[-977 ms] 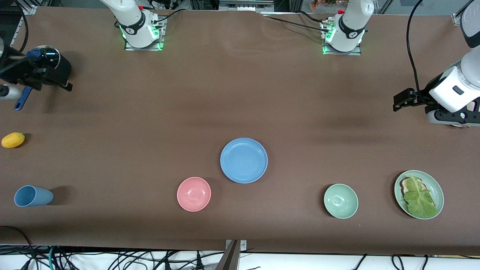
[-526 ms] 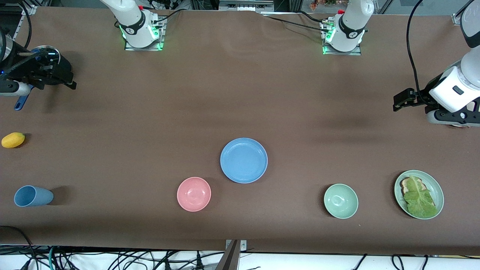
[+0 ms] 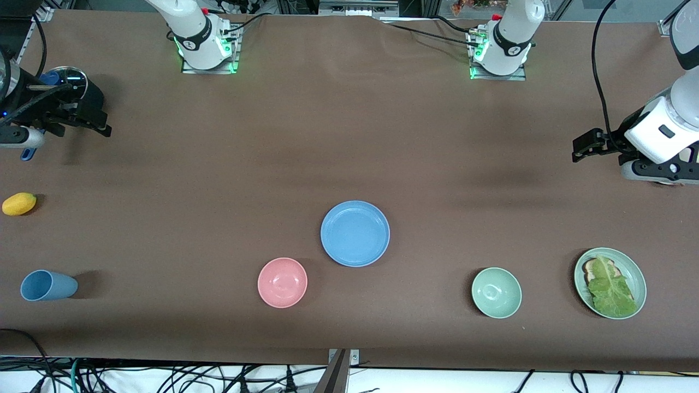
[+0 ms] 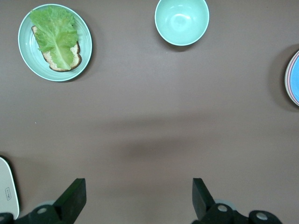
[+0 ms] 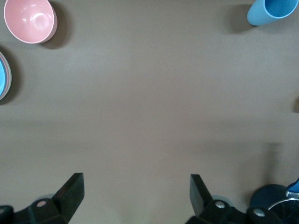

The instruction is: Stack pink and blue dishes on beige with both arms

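The only marking in view is a small mark on a white object [image 4: 6, 192] at the edge of the left wrist view, too small to read.

The blue plate [image 3: 355, 233] lies near the middle of the table [image 3: 349, 136], in the lower half of the front view. In the left wrist view a pink rim shows under its blue edge [image 4: 293, 77]; whether a beige plate lies beneath cannot be told.

The left gripper [image 3: 579, 149] hangs over bare table at the left arm's end, in the upper half of the front view, well apart from the blue plate. Its fingers [image 4: 74, 196] stand wide apart and hold nothing.

The right gripper [image 3: 98, 124] is over the right arm's end of the table, high in the front view, beside a dark round object [image 3: 70, 82] with a blue handle. It is also spread wide and empty, well apart from the blue plate.

Nearer the camera than the blue plate sit a pink bowl [image 3: 282, 282], a pale green bowl [image 3: 496, 292] and a green plate [image 3: 636, 273] with bread and lettuce. A light blue cup [image 3: 46, 285] lies on its side and a yellow fruit [image 3: 19, 203] rests at the right arm's end.
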Tool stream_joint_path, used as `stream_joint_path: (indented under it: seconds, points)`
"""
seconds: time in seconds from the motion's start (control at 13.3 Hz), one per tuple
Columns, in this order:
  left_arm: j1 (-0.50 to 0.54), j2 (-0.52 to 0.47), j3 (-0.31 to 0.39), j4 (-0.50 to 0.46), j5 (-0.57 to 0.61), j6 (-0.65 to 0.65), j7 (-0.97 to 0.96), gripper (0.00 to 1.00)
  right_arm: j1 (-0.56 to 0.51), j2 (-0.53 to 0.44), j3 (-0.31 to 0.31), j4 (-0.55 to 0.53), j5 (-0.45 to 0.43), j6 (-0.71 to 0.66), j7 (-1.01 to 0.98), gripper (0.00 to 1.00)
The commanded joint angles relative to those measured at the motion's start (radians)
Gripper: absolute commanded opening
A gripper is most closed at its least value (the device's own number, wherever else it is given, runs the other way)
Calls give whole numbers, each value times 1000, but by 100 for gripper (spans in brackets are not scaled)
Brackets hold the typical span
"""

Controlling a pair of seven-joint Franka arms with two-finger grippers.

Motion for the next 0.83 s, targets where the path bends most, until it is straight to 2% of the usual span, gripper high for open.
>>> stream_joint_path:
  seconds: [0.0, 0.75]
  points:
    - [-3, -3, 1, -3, 0, 10, 17, 100, -11, 18, 6, 42, -18, -18, -8, 100]
    - [-3, -3, 3, -3, 1, 7, 19, 100, -9, 16, -6, 41, -18, -27, -70, 100]
